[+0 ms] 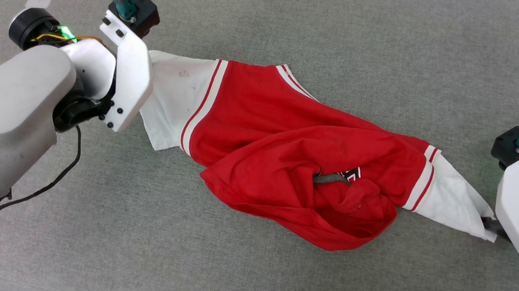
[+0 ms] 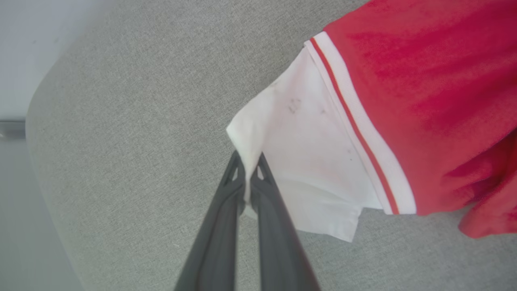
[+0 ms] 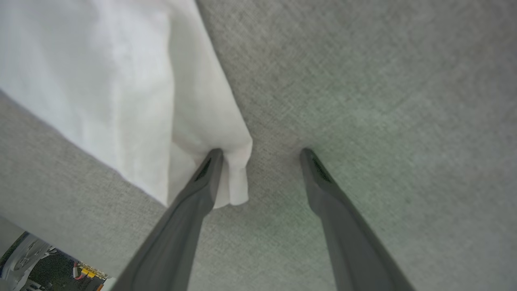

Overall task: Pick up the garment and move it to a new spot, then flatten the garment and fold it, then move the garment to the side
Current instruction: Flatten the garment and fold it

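The garment, a red jersey with white sleeves and red-white trim, lies stretched and bunched across the grey cloth surface, a scrap of black lettering peeking from its folds. In the left wrist view my left gripper is shut on the corner of the white sleeve, which carries small dark smudges. In the head view that sleeve runs under my left wrist. My right gripper stands open; its left finger touches the tip of the other white sleeve, which lies partly between the fingers.
The grey surface ends in a rounded edge at the far left of the left wrist view, with pale floor beyond. A black cable hangs from my left arm over the surface.
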Available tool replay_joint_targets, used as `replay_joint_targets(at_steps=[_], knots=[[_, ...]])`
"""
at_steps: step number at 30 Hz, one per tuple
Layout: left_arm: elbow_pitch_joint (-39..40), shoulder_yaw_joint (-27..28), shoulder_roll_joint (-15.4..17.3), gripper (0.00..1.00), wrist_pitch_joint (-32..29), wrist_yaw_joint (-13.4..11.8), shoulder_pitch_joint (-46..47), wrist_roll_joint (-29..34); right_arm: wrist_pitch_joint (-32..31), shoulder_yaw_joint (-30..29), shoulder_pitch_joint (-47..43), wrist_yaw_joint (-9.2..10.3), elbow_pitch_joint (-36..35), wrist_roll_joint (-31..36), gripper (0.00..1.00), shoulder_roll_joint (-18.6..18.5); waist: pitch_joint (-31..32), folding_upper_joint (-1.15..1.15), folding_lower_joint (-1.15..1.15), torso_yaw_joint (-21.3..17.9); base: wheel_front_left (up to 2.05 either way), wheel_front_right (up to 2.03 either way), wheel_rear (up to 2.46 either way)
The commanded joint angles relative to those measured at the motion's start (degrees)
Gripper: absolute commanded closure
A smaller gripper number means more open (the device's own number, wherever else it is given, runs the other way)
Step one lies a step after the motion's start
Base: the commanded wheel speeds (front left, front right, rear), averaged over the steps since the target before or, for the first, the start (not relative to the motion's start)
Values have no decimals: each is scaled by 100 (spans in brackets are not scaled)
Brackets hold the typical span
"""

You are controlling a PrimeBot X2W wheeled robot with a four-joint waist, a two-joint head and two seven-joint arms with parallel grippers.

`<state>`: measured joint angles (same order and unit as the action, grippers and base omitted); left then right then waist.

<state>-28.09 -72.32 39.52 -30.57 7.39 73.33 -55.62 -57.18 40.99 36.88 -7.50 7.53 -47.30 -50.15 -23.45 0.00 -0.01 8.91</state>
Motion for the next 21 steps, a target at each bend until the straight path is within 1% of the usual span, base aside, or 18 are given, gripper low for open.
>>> replay_joint_targets(at_steps=[1,2,4,9,14,17,21], knots=[[-25,-6,7,100,22,-2,3,-4,180,384,-278,2,198,-51,65,357,33,0,1,-24,0,0,0],[-47,-9,5,100,33,-2,-37,-16,287,428,-193,2,220,-68,100,356,76,0,1,-42,0,0,0],[-87,-13,3,100,71,-2,-112,-45,560,430,15,2,281,-79,100,322,201,0,1,-91,0,0,0],[-76,-6,-5,100,353,-2,-206,-37,1336,405,456,4,359,-67,100,85,702,0,1,-197,0,0,0],[48,8,90,100,664,-2,-204,60,1927,447,640,3,201,-54,100,-190,1236,0,1,-266,0,0,0],[175,81,140,100,894,-2,-97,115,2255,358,738,4,65,-13,100,-377,1478,0,1,-282,0,0,0],[316,244,173,100,1280,-61,53,199,2682,125,893,4,-111,56,100,-522,1727,0,1,-311,0,0,0]])
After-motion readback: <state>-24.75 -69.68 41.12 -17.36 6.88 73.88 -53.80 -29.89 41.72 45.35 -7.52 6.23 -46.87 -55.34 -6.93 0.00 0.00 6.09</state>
